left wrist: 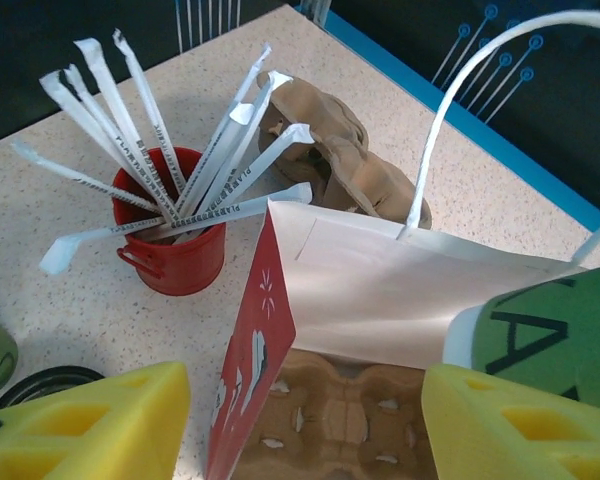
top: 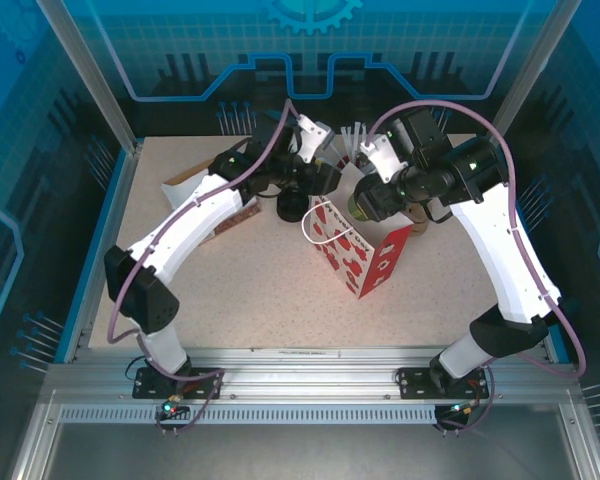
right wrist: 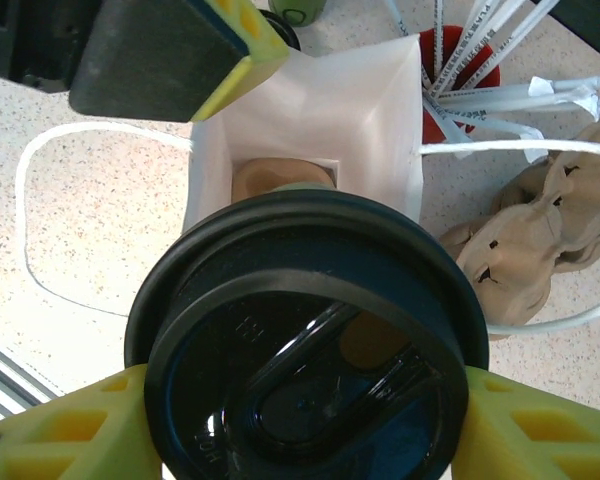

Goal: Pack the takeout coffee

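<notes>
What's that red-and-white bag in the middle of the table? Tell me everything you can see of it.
The paper bag stands upright and open on the table, white with a red print outside, with a red side panel printed in white, plain white inside, with two thin white loop handles. A brown pulp tray lies at its bottom. The right gripper holds the takeout coffee over its open mouth.

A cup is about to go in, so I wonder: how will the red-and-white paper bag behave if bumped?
The paper bag probably slides or tips easily: it looks thin-walled and light. Its open rim would likely buckle rather than resist, being creased paper. The cardboard tray lying in its bottom may steady it somewhat.
</notes>
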`<action>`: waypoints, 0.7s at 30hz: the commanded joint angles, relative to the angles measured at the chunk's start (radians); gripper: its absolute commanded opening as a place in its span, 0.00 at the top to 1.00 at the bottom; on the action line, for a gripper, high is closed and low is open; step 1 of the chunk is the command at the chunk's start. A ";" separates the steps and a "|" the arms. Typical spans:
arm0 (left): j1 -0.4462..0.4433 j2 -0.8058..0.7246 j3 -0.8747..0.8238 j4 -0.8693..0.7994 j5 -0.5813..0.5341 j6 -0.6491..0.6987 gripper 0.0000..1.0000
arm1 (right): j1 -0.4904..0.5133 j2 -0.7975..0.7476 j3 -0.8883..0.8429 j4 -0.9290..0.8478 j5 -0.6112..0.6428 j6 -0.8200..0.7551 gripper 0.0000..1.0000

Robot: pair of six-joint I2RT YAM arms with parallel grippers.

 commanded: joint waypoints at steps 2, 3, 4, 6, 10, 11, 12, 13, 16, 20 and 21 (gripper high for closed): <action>-0.010 0.090 0.139 -0.125 0.043 0.082 0.41 | -0.032 -0.040 -0.026 -0.005 0.011 0.011 0.60; -0.010 0.110 0.164 -0.141 0.047 0.087 0.43 | -0.037 -0.040 -0.031 -0.005 0.009 0.011 0.60; -0.010 0.125 0.179 -0.153 0.053 0.090 0.45 | -0.038 -0.040 -0.036 -0.004 0.006 0.009 0.60; -0.011 0.153 0.216 -0.180 0.064 0.100 0.49 | -0.043 -0.038 -0.046 -0.001 -0.003 0.008 0.60; -0.013 0.194 0.266 -0.212 0.062 0.115 0.54 | -0.044 -0.025 -0.054 -0.006 0.011 0.007 0.60; -0.013 0.205 0.277 -0.219 0.061 0.119 0.56 | -0.044 -0.018 -0.054 -0.012 0.012 0.007 0.60; -0.013 0.214 0.289 -0.226 0.057 0.122 0.56 | -0.044 -0.014 -0.056 -0.015 0.013 0.006 0.60; -0.012 0.220 0.299 -0.231 0.057 0.125 0.58 | -0.044 -0.010 -0.058 -0.015 0.012 0.006 0.60; -0.013 0.241 0.324 -0.250 0.054 0.138 0.62 | -0.044 0.001 -0.059 -0.019 0.006 0.001 0.60; -0.013 0.255 0.342 -0.258 0.043 0.153 0.67 | -0.041 0.024 -0.056 -0.028 -0.001 -0.008 0.61; -0.013 0.258 0.346 -0.262 0.044 0.158 0.67 | -0.039 0.031 -0.052 -0.032 -0.001 -0.010 0.61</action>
